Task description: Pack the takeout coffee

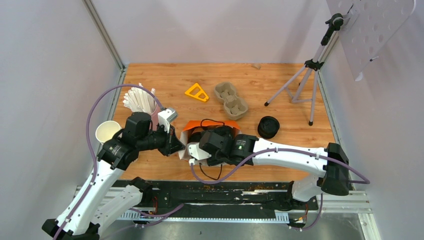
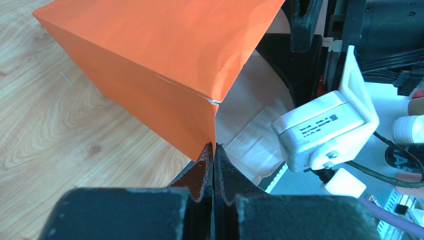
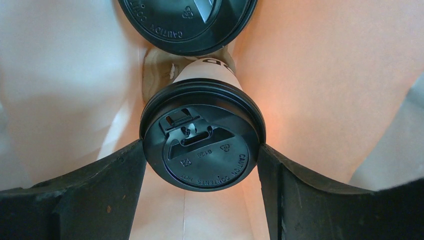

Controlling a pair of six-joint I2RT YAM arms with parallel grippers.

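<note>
An orange paper bag stands upright on the wooden table. My left gripper is shut on the edge of the bag's mouth. My right gripper reaches into the bag, its fingers pressed against both sides of the black lid of a white takeout coffee cup. A second black-lidded cup sits deeper in the bag, just beyond the held one. In the top view the cups are hidden by the bag and the right wrist.
A grey-brown pulp cup carrier and a yellow triangular piece lie behind the bag. A stack of black lids sits to its right, with a tripod further back. Lidless cream cups and white sticks are at the left.
</note>
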